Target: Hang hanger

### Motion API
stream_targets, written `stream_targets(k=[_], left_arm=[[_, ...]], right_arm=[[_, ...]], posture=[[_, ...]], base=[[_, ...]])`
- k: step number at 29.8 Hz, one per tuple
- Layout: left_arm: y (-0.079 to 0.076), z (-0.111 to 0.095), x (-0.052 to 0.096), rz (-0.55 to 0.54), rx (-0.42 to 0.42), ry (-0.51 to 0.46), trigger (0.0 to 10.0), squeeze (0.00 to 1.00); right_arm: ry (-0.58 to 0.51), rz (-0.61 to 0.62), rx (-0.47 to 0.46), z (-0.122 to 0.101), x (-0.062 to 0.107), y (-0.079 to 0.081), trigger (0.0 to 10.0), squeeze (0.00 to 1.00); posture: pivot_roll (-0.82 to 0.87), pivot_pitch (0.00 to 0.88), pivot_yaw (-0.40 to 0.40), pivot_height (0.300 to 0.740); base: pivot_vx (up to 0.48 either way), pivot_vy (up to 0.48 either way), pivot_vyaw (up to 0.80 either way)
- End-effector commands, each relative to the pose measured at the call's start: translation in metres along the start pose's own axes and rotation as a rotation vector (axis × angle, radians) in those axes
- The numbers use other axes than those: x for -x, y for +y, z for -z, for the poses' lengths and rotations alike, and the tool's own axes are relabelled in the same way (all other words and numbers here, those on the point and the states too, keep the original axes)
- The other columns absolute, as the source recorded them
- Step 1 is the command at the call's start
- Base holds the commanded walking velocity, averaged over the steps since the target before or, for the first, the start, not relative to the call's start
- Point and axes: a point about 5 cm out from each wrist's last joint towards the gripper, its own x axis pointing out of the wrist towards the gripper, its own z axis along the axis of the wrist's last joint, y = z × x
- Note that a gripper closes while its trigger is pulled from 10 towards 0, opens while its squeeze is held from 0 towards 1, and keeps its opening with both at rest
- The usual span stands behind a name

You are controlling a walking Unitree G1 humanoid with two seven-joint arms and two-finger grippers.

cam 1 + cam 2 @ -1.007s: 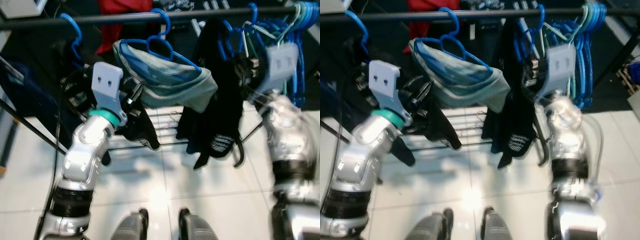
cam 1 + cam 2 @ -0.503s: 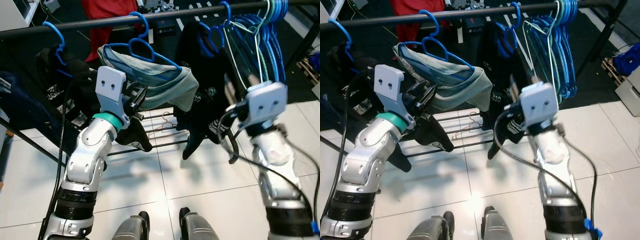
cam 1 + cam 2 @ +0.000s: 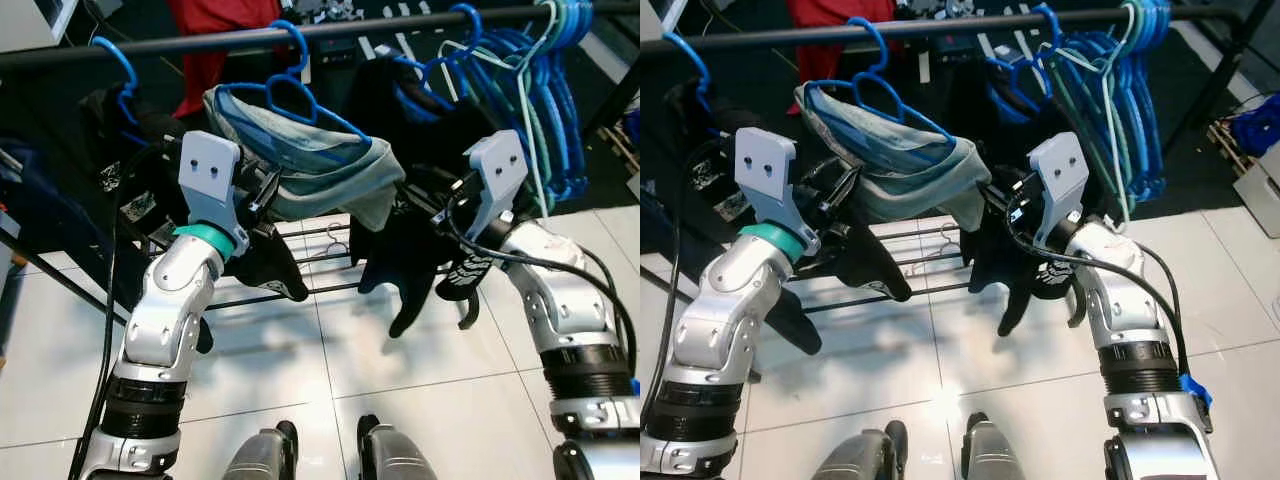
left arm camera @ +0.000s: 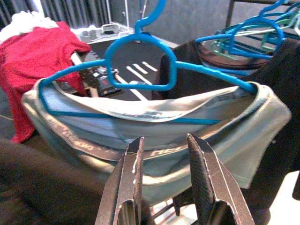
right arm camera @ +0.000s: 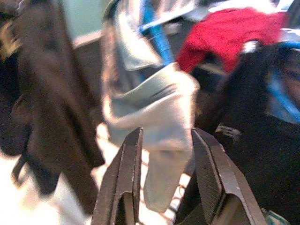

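A blue hanger carrying a grey-blue garment has its hook over the dark rail. My left gripper is raised at the garment's left lower edge. In the left wrist view this left gripper is open, the cloth lying just beyond its fingertips. My right gripper reaches in from the right toward the garment's drooping right end. It is open too, with the right gripper holding nothing.
A bunch of bare blue and teal hangers crowds the rail's right end. Black garments hang mid-rail and at the left, a red one behind. Low rack bars cross above the white tile floor.
My right arm has swung left from the bare hangers to the hung garment's right end. The left arm has stayed by the garment. The camera has shifted.
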Motion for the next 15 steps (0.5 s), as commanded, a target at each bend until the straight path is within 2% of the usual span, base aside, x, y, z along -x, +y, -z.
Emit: stream_targets(k=[1,2,3,4,5,6,11,15], left_arm=[[0.004,0.003,0.005,-0.016,0.001,0.018,10.0,0.00],[0.004,0.003,0.005,-0.016,0.001,0.018,10.0,0.00],[0.005,0.003,0.006,-0.019,-0.003,0.020,10.0,0.00],[0.005,0.003,0.006,-0.019,-0.003,0.020,10.0,0.00],[0.005,0.002,0.007,-0.021,-0.006,0.020,10.0,0.00],[0.006,0.001,0.008,-0.021,-0.011,0.020,10.0,0.00],[0.009,-0.001,0.008,-0.021,-0.019,0.019,10.0,0.00],[0.011,-0.003,0.007,-0.019,-0.034,0.017,10.0,0.00]], right_arm=[[0.031,-0.041,0.085,0.002,0.000,0.000,10.0,0.00],[0.031,-0.041,0.085,0.002,0.000,0.000,10.0,0.00],[0.071,-0.067,0.201,0.001,-0.003,-0.006,10.0,0.00],[0.071,-0.067,0.201,0.001,-0.003,-0.006,10.0,0.00],[0.104,-0.093,0.274,0.001,-0.005,-0.011,10.0,0.00],[0.120,-0.102,0.308,-0.001,-0.008,-0.016,10.0,0.00],[0.119,-0.110,0.317,-0.007,-0.014,-0.021,10.0,0.00],[0.095,-0.081,0.327,-0.018,-0.026,-0.029,10.0,0.00]], posture=[[-0.03,0.153,0.064,0.740],[-0.03,0.153,0.064,0.740],[-0.03,0.156,0.065,0.740],[-0.03,0.156,0.065,0.740],[-0.02,0.157,0.069,0.740],[-0.01,0.157,0.073,0.740],[0.00,0.157,0.077,0.740],[0.02,0.156,0.084,0.740]], base=[[0.000,0.000,0.00],[0.000,0.000,0.00],[0.000,0.000,0.00],[0.000,0.000,0.00],[0.000,0.000,0.00],[0.000,0.000,0.00],[0.000,0.000,0.00],[0.000,0.000,0.00]])
